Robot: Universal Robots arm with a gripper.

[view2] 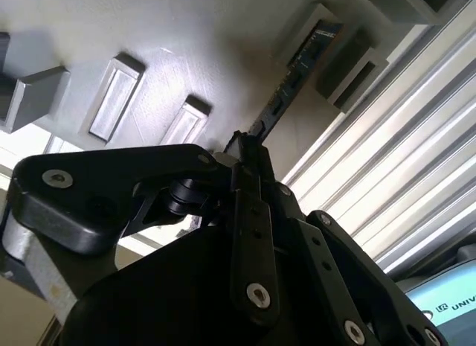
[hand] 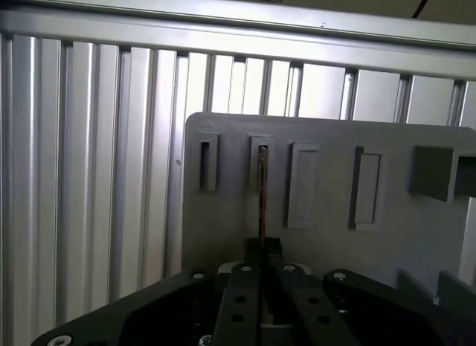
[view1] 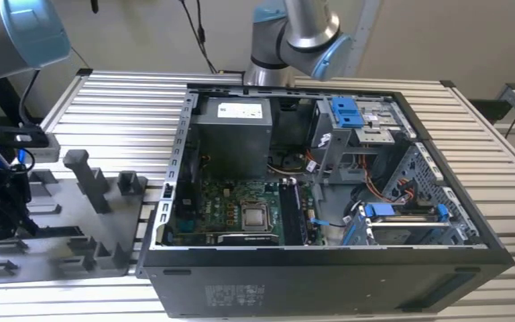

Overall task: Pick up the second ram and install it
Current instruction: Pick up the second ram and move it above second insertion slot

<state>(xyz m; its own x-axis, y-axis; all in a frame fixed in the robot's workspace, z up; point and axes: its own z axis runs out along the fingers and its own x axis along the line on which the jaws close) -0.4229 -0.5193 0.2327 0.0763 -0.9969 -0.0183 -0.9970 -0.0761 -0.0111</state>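
Dark ram (view2: pixel 291 77) (bluish-white label), grey plate (view2: pixel 208 33), silver ribbed table (view2: pixel 401 160).

1. The second ram (view2: pixel 281 94) carries a bluish-white label (view2: pixel 320 36) at its end far from the gripper (view2: pixel 245 145); the print is unreadable.
2. Behind the gripper's body, a pale panel (view2: pixel 446 305) bears a logo and cut-off capital letters.
3. Well apart from the gripper, a white label (view1: pixel 242 109) on the power supply (view1: pixel 231 144) and a sticker (view1: pixel 235 293) on the computer case (view1: pixel 347 285) show print too fine to read.
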